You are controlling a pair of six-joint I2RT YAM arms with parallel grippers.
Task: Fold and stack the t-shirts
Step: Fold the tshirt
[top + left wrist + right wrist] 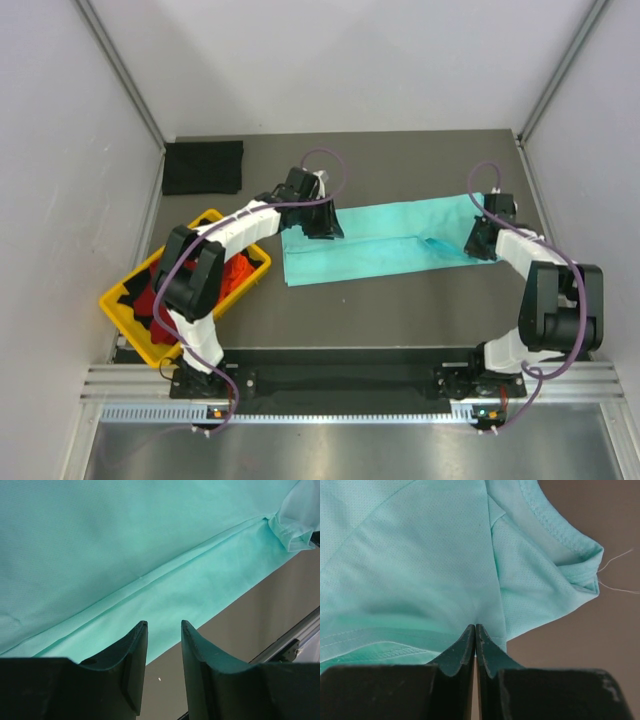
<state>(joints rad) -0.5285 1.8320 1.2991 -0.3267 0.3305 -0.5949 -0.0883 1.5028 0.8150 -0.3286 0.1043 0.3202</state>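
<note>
The mint-teal t-shirt (380, 245) lies folded into a long band across the middle of the table. It fills the left wrist view (125, 540) and the right wrist view (420, 555). My left gripper (322, 225) hovers over the band's left end, its jaws (164, 624) open and empty about midway between the shirt's near and far edges. My right gripper (478, 240) is at the band's right end, jaws (476, 626) shut on a pinch of the shirt next to the sleeve. A folded black t-shirt (203, 167) lies at the back left.
A yellow tray (118, 318) at the front left holds a red t-shirt (235, 272) and dark cloth (135, 300). Grey side walls and metal frame posts close in the table. A metal rail runs along the near edge.
</note>
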